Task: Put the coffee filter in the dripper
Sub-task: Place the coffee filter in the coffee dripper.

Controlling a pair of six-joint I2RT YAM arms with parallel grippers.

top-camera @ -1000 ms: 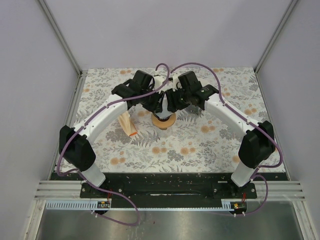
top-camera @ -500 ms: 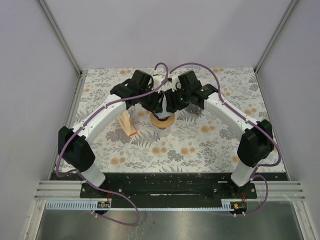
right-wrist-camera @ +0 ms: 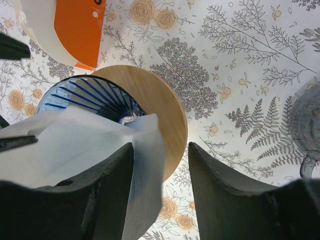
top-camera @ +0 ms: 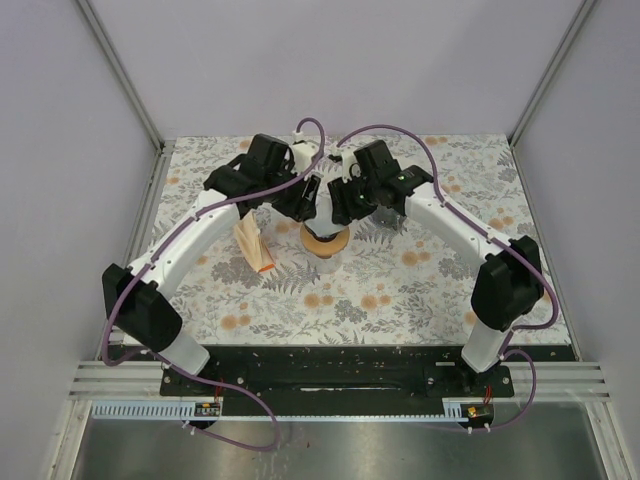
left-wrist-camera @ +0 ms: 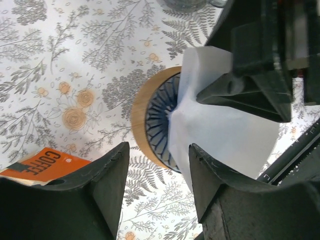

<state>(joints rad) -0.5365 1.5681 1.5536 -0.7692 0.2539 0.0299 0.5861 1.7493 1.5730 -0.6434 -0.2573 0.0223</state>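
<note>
Both claws gaped: the left claw (left-wrist-camera: 157,150) held nothing, the white paper filter (left-wrist-camera: 225,135) leaning on the right claw (right-wrist-camera: 161,150) over the blue ribbed dripper (right-wrist-camera: 90,92).

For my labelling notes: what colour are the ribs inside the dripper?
Dark blue, radiating lines inside the dripper; right wrist view shows it best.

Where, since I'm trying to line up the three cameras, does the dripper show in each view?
Top external: dripper at the centre of the frame, only its wooden base clearly showing.
Left wrist: dripper at centre, its right part covered by the white filter.
Right wrist: dripper left of centre, filter draped over its lower left.
Shared landmark: the orange coffee packet near the dripper.
</note>
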